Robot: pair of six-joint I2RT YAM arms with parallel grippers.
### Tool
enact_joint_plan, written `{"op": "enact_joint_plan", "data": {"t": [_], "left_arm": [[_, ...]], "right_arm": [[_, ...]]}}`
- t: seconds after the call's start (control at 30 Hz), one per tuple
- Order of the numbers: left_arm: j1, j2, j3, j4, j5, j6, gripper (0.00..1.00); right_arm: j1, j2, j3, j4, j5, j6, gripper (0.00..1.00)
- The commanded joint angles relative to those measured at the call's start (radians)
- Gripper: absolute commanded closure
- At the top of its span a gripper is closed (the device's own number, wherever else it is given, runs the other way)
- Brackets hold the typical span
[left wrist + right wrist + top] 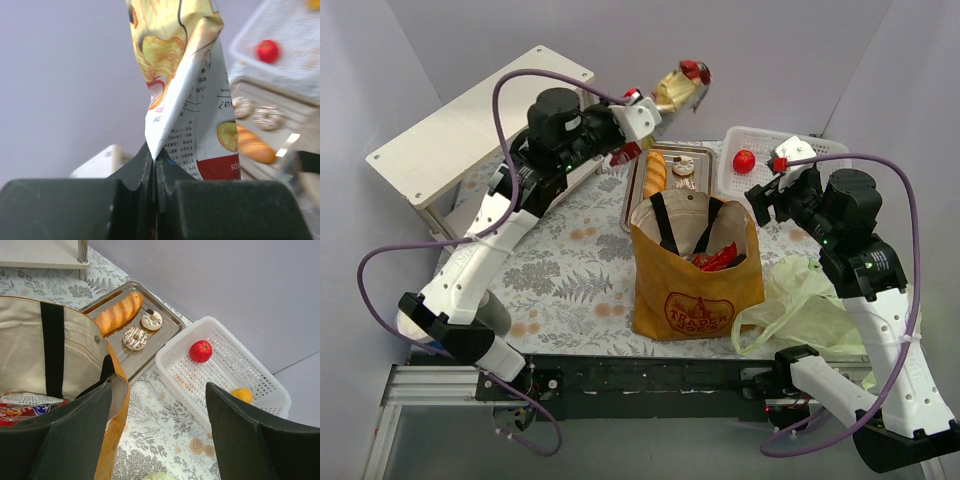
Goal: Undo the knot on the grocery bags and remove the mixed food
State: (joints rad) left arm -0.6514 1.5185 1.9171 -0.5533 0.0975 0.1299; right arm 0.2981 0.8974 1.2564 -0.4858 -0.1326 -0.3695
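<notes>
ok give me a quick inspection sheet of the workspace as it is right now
surface: floral-patterned table carrying a metal tray and a white basket
job's things: tote upright and open, red packets inside; green plastic bag crumpled beside it; baguette and two donuts on the tray; apple and orange in the basket
clutter: white shelf at the far left
grippers: left gripper shut on a snack packet, held in the air; right gripper open, holding nothing, near the tote
cables: purple cables loop off both arms
surroundings: plain grey walls
</notes>
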Motion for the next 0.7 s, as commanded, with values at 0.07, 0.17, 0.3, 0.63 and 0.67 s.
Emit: {"op": "enact_joint_plan", "data": {"t": [0.07,0.17,0.3,0.63,0.67], "left_arm": [[0.194,-0.037,-0.014,0.395,-0.021,0.191,1.0],[0.298,0.055,0.093,0.438,0.06,0.195,1.0],[0.387,0.191,0.291,0.463,0.142,0.206,1.0],[0.629,0.319,0.277,0.605,0.476,0.408,1.0],[0.65,0.327,0.266,0.618,0.549,0.428,1.0]], "right_arm": [[-0.016,-0.011,-0.051,0.084,-0.001,0.037,0.18],[-0.017,-0.008,-0.074,0.102,-0.016,0.052,0.19],[-0.02,-0.011,-0.1,0.115,-0.024,0.057,0.19],[-0.056,-0.057,-0.175,0.119,-0.024,0.055,0.19],[-0.06,-0.057,-0.179,0.118,-0.024,0.057,0.19]]}}
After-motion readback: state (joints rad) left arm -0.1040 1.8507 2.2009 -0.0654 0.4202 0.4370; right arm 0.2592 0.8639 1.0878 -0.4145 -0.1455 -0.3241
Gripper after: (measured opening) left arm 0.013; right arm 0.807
